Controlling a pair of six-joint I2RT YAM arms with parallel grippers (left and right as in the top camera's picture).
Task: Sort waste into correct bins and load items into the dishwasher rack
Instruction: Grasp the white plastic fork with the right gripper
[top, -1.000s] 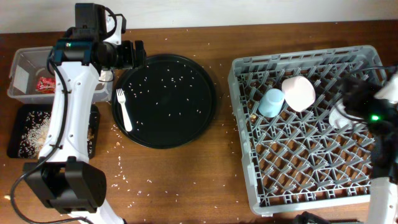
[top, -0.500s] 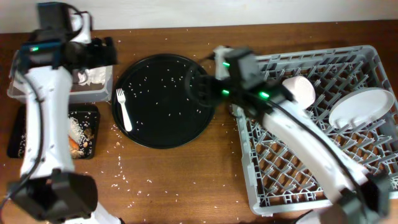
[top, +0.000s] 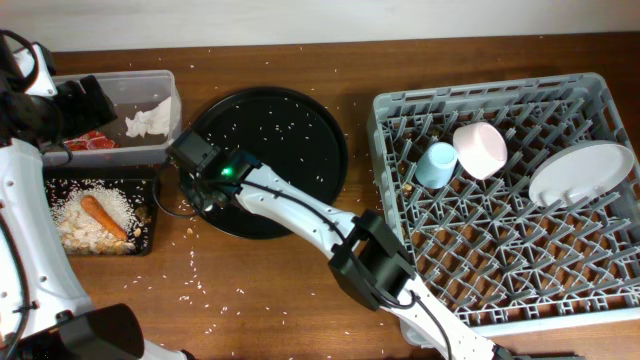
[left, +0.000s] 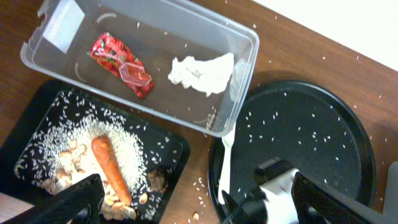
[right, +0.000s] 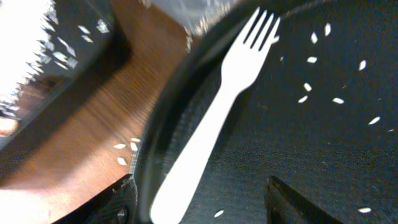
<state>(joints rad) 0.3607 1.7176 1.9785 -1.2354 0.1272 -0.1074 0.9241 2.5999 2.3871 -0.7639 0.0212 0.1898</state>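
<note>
The small white fork (right: 217, 118) lies at the left rim of the large round black tray (top: 290, 130). My right gripper (right: 199, 205) is open just above it, a finger on each side of the handle. In the overhead view the right gripper (top: 195, 183) hides the fork. My left gripper (top: 80, 100) is open and empty above the clear tub (top: 110, 82), which holds the red wrapper (left: 121, 64) and the white napkin (left: 202, 71). The black tray (top: 50, 185) holds rice, brown scraps and the carrot (top: 103, 217). The rack (top: 480, 260) holds the blue cup (top: 436, 165), pale pink bowl (top: 480, 148) and plate (top: 582, 173).
Rice grains are scattered on the round tray and on the wooden table (top: 250, 290) around it. My right arm stretches from the front edge across the table to the tray's left side. The rack fills the right half of the table.
My right arm has swung from the rack across to the fork at the round tray's left rim, leaving the plate in the rack. My left arm has drawn back to the far left.
</note>
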